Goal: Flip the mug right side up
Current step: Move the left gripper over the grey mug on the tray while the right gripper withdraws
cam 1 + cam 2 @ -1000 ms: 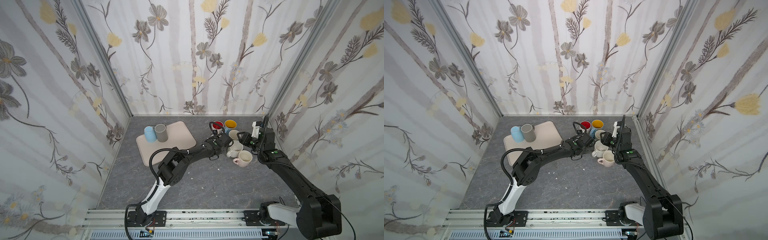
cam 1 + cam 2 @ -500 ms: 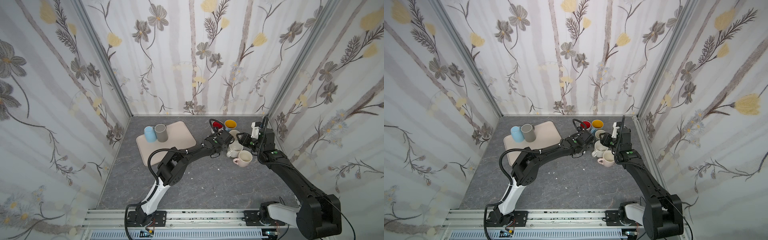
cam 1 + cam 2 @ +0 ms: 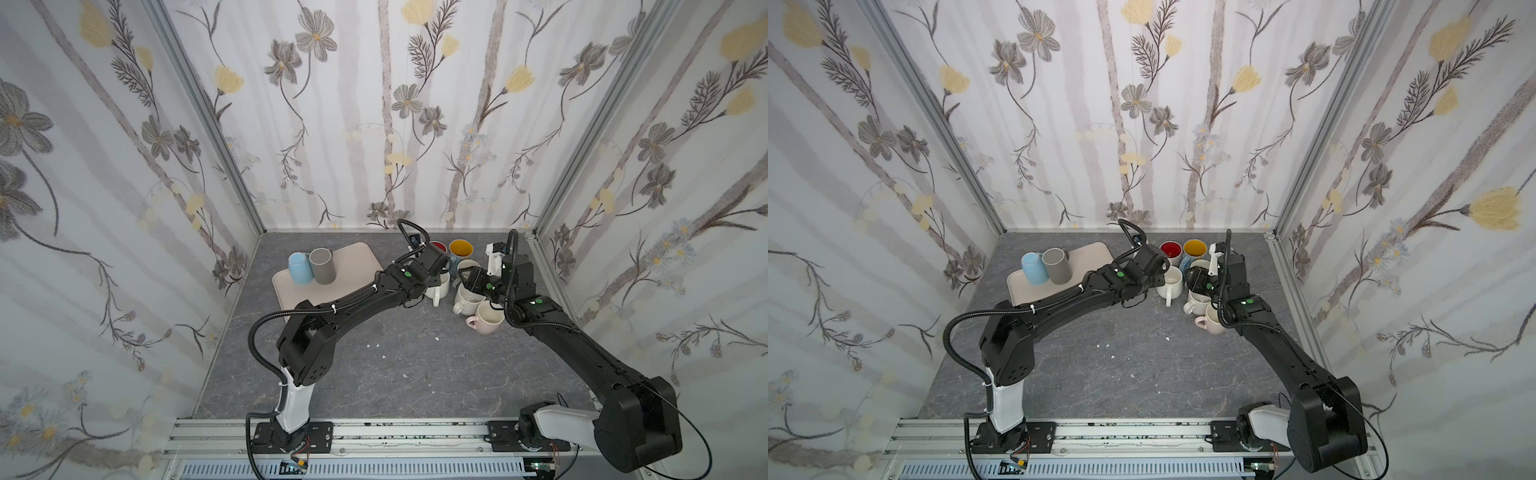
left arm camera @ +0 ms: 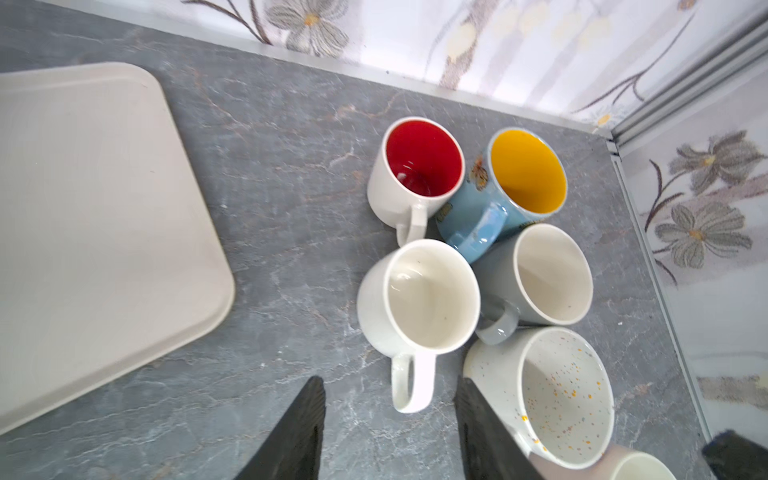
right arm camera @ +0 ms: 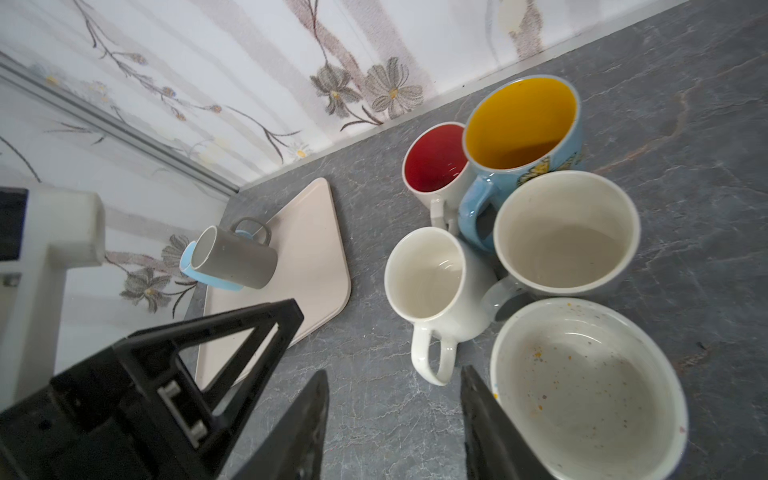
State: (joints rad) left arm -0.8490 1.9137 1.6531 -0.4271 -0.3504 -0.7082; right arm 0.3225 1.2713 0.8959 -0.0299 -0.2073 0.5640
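Your white mug (image 4: 417,297) stands mouth up on the counter (image 4: 270,145), near the back right corner, just beside the red-inside mug (image 4: 424,166). Your left tool (image 4: 390,385) waits by its handle, open partway, holding nothing. Your right tool (image 5: 395,370) is open and empty too, next to the speckled mug (image 5: 582,386). The tray (image 3: 357,262) lies toward the back left.

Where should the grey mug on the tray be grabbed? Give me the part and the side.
Probably grip the grey mug across its body wall, jaws coming from the bare side of the tray: it stands base-up, and the blue mug crowds its other side.
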